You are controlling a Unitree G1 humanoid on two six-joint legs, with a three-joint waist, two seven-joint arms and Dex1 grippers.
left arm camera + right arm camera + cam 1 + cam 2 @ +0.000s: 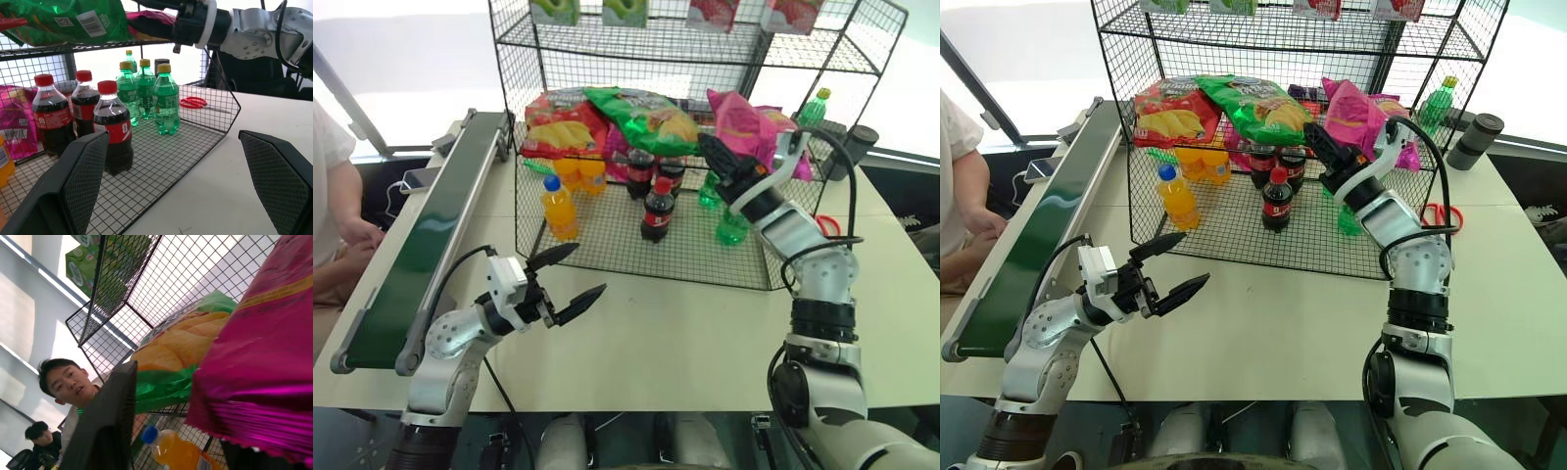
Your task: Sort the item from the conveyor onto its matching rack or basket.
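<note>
Left gripper: nearest the camera, hovering low over the counter in front of the rack, fingers spread wide and empty.

Right gripper: raised at the rack's middle tier, right beside the pink bag; in its wrist view one black finger stands apart from the bag, so it looks released or releasing, though I cannot tell for sure whether the other finger touches the foil.

Pink bag: lying on the middle tier at the right end, next to the green bag, with the red bag at the left end.

Rack: black wire shelves on the counter; cola bottles, green bottles and orange bottles on the bottom tier, boxes on top.

Conveyor: green belt along the left side, no bag on the stretch in view.

Person: seated beyond the conveyor.

Progress: the bag appears delivered among the other crisp bags, so the sort seems nearly done.

Left to do: probably only clearing the right gripper from the shelf without dragging the bag off its edge.
</note>
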